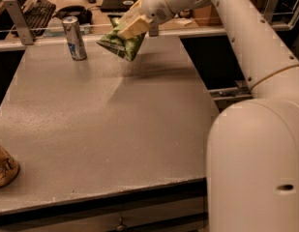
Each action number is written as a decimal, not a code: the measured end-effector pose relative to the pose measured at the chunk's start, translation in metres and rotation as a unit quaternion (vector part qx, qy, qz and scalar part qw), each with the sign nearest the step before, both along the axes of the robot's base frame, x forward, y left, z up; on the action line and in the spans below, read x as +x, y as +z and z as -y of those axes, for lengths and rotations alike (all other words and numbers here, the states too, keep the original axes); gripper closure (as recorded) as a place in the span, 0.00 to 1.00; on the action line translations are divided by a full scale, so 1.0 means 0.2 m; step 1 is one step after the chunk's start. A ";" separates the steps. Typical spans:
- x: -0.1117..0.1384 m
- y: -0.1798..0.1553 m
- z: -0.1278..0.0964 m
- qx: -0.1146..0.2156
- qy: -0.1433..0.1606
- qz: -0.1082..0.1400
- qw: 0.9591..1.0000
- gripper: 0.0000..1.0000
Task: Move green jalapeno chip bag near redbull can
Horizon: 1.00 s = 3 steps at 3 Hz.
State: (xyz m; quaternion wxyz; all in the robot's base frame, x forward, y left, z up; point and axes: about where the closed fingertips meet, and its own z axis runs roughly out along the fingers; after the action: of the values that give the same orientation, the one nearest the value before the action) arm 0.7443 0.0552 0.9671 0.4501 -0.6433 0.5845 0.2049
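Arm (255, 57): white. Its wide base segment fills the lower right foreground. From there a long link rises up the right side and bends left across the top of the view, ending at a rounded wrist over the far edge of the worktop (115, 124).
Gripper (127, 29): at the wrist's left end, pointing down and to the left, above the far middle of the worktop.
Jaws: clamped on the upper part of the bag, with the tan fingers (134, 26) lying flat across it.
Green jalapeno chip bag (123, 43): hangs tilted from the gripper, lower corner pointing down toward the worktop. It looks lifted off the surface, and its shadow falls on the grey top just to its right.
Redbull can (74, 37): upright on the far left part of the worktop.
Bag to can: the bag is to the right of the can, near it but not touching, with a strip of bare worktop between them.
Tan can (3, 167): at the near left edge of the worktop, partly cut off by the frame, well apart from both task items.
Keyboard (37, 11): on the desk beyond the worktop, upper left.
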 end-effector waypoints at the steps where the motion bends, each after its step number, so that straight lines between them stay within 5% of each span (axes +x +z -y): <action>1: 0.06 -0.07 -0.17 0.017 0.018 -0.009 1.000 1.00; 2: 0.09 -0.14 -0.28 0.026 0.025 -0.024 0.999 1.00; 3: 0.14 -0.22 -0.35 0.018 0.014 -0.035 0.999 0.74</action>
State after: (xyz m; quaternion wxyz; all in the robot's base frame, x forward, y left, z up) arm 0.7725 0.1242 0.9239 0.4387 -0.6352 0.5870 0.2438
